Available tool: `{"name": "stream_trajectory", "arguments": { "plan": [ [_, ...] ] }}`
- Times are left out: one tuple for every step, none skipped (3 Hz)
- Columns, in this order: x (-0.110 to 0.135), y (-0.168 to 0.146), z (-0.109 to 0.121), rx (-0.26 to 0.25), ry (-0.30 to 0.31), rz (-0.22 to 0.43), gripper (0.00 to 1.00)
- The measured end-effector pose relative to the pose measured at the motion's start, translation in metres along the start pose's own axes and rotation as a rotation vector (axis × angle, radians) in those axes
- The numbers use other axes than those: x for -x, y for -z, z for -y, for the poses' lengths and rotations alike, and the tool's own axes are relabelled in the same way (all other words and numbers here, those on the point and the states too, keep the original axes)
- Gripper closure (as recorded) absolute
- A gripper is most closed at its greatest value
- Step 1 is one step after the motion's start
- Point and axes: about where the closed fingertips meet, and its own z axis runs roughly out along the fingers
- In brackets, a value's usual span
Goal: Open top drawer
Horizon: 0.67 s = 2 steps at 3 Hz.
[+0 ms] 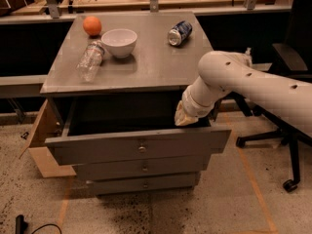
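Drawer status: the top drawer (97,150) stands pulled well out of the cabinet (161,67), its front panel forward of the two lower drawers (112,170) and its dark grey inside showing. You can count the opening as largely done. Whether any travel is left on the slides cannot be read from here.

Gripper (186,116): at the drawer's right end, just behind the front panel and in front of the cabinet's top edge, wrapped in a pale cover. Whether it is open or closed, you cannot tell. It is not on the knob (142,149), which sits bare at the panel's centre.

Edges and room:
- The arm (253,87) comes in from the right, passing close by the cabinet's front right corner.
- Top edge behind the gripper, so open headroom there. Your likely way clear is outward over the front panel or toward the right.
- Office chair (291,145) on the right, near the arm's elbow side.
- Cardboard panel (41,140) leaning at the cabinet's left, touching or nearly touching the drawer's left end.
- Floor in front of the drawer looks free.
- Orange (92,25), bowl (119,42), bottle (90,61) and can (179,33) on the top, apart from the arm.
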Motion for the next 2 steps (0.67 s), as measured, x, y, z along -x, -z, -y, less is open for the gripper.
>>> {"name": "stream_trajectory", "arguments": {
  "plan": [
    [0.002,-0.014,0.005,-0.018,0.005,0.001,1.0],
    [0.001,-0.027,0.005,-0.021,0.008,-0.002,1.0]
  ]
}}
